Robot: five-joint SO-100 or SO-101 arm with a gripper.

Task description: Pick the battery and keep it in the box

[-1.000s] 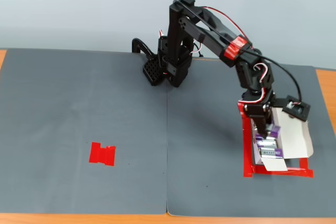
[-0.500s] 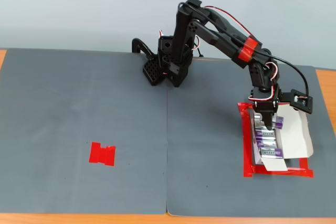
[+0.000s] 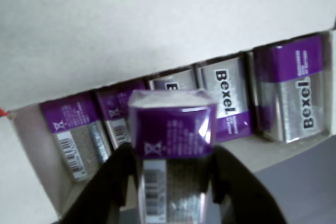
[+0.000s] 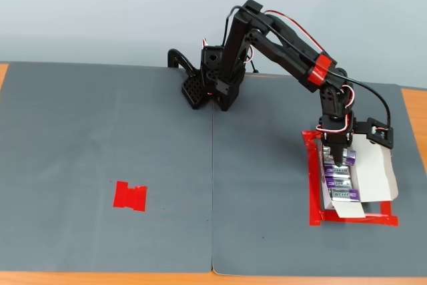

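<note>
Between the two dark fingers [image 3: 110,187] of the pincer [image 3: 173,182], in the wrist view, stands a battery [image 3: 173,140], purple end up with a barcode on its silvery side; the fingers press against both its flanks, so the pincer is clamped on it. Beyond the held battery, the box [image 3: 157,30] lies open, its white flap filling the upper part of that view. Inside the box, five more batteries [image 3: 226,103] lie side by side in a row, purple and silver, two of them reading "Bexel"; the held one hides part of the middle ones. Left of the pincer a pale inner wall of the box shows, and to its lower right a patch of grey mat [image 3: 299,182].

From the fixed view, the pincer [image 4: 339,159] points down over the upper end of the box [image 4: 375,171], which sits inside a red tape frame [image 4: 312,185] on the grey mat. Well away to the left of the pincer, a red tape patch [image 4: 129,195] lies on the mat.
</note>
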